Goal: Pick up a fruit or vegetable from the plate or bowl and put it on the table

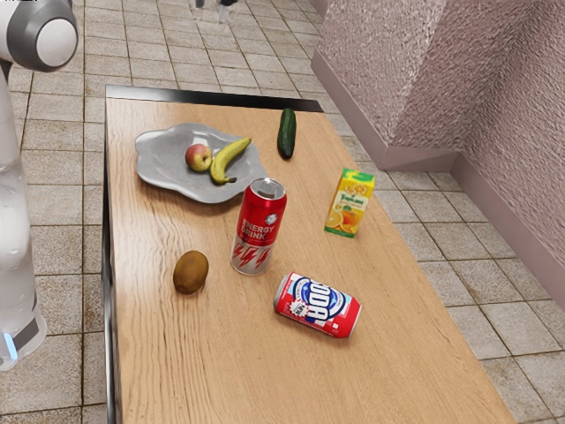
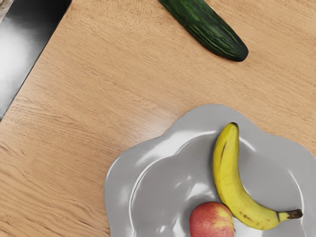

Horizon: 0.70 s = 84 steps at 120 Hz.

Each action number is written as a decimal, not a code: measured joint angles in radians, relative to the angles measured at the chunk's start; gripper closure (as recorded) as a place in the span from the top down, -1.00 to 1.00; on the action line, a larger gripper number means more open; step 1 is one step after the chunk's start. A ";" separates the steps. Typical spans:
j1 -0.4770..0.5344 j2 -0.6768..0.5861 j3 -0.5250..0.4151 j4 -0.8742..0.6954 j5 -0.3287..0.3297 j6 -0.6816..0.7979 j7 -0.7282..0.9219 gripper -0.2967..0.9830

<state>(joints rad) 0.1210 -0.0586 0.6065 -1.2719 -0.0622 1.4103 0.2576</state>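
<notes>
The tool point(image 1: 213, 8) is spread apart; apple point(image 1: 199, 157) and banana point(image 1: 230, 161) share the plate point(image 1: 168, 159); red-silver can point(image 1: 259, 227) reads "ENERGY DRINK", lying can point(image 1: 318, 305) "SODA"

Exterior view: beside the arm point(image 1: 12, 216), obliquely downward; wrist view: close overhead, steeply downward; shared: plate point(image 2: 158, 197), banana point(image 2: 231, 182), apple point(image 2: 211, 221), cucumber point(image 2: 207, 29).

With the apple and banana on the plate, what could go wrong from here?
The apple and banana lie close together, so grasping one may nudge the other, and the round apple might roll. The energy drink can stands upright beside the plate and could be knocked over. The soda can, on its side, may roll if bumped.
</notes>
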 joint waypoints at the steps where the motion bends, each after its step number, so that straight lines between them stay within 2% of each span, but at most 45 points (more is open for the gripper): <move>1: 0.004 -0.002 -0.008 0.020 0.002 -0.004 0.000 0.51; 7: 0.027 -0.013 -0.081 0.104 0.009 -0.022 0.001 0.51; 13: -0.002 -0.025 -0.148 0.138 0.014 -0.037 0.001 0.51; 27: -0.064 -0.007 -0.226 0.156 0.022 -0.043 0.003 0.51; 33: -0.073 -0.002 -0.242 0.156 0.030 -0.051 0.003 0.51; 41: -0.080 0.000 -0.247 0.147 0.077 -0.111 0.004 0.51; 49: -0.078 0.004 -0.219 0.132 0.079 -0.175 0.004 0.51; 56: -0.034 0.024 -0.206 0.127 0.064 -0.216 0.004 0.51; 66: 0.088 0.125 -0.249 0.126 0.049 -0.215 0.006 0.51; 72: 0.058 0.137 -0.257 0.044 0.043 -0.196 0.006 0.51; 84: -0.141 -0.088 -0.262 -0.381 0.041 -0.037 0.007 0.50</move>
<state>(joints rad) -0.0200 -0.1471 0.3441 -1.6525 -0.0212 1.3737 0.2648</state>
